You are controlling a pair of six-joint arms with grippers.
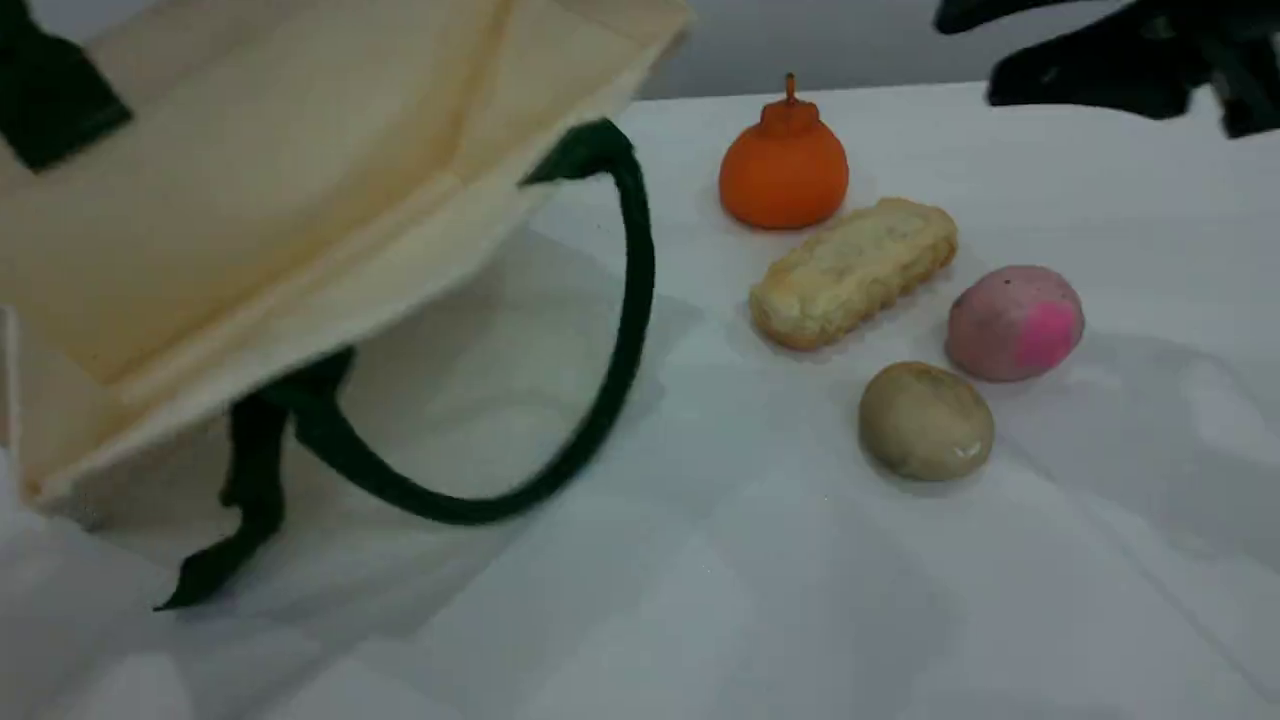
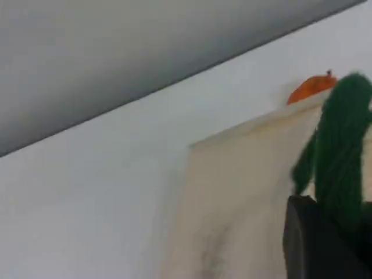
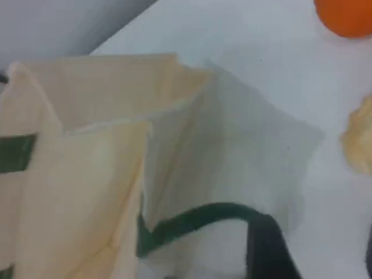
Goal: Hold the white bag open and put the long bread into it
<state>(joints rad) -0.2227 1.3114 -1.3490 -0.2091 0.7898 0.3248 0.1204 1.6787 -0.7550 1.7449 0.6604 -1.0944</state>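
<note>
Cloth, white and creased, covers the worktop up to a grey wall. The bag tilts up off it at the left, mouth open, its top and left side cut off by the frame. Its lower handle droops to the cloth. The left end effector, blurred, is pressed together on the upper handle. The right end effector hangs above the worktop, fingers spread on nothing; in the scene view its arm is a dark blur. The bread lies among the orange, pink bun and beige bun, with bare cloth between it and the bag.
</note>
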